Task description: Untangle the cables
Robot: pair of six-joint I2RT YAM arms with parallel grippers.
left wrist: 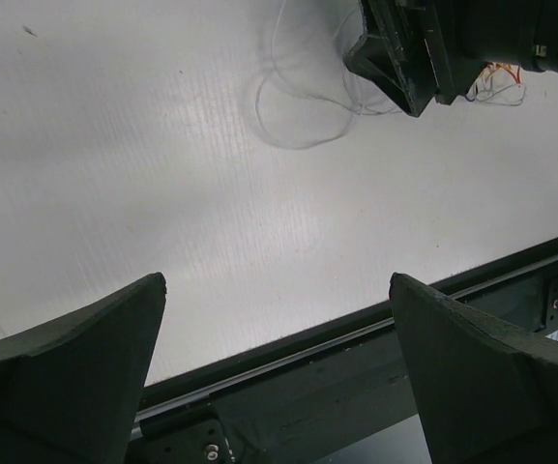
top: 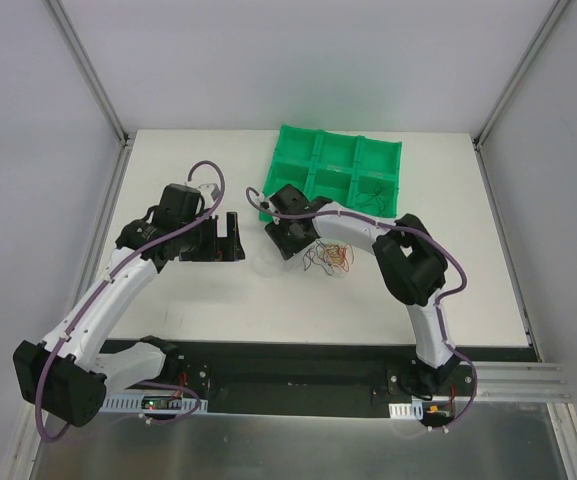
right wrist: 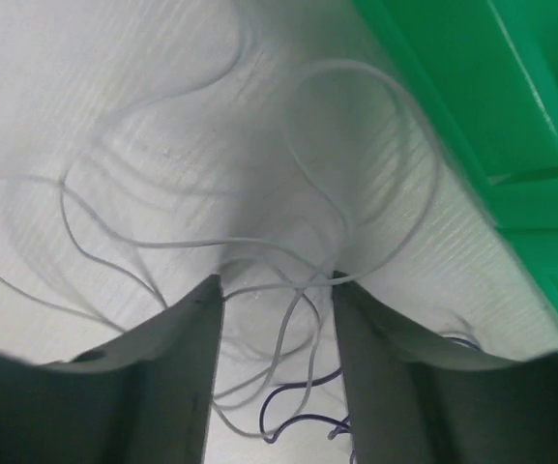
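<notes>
A tangle of thin red and orange cables point(top: 330, 258) lies on the white table below the green tray point(top: 298, 150). A loose white cable point(right wrist: 211, 242) loops out to its left; it also shows as a faint loop point(left wrist: 298, 121) in the left wrist view. My right gripper point(top: 276, 248) points down onto the white cable. Its jaws stand partly apart point(right wrist: 277, 282), with white strands and a dark cable point(right wrist: 303, 411) lying between them. My left gripper point(top: 232, 238) sits to the left, wide open point(left wrist: 277, 280) and holding nothing.
The green tray point(right wrist: 482, 87) has several compartments; thin dark wires point(top: 373, 195) lie in its right front one. The tray's edge is close behind my right gripper. The table's near edge and a black rail point(left wrist: 356, 338) run below my left gripper.
</notes>
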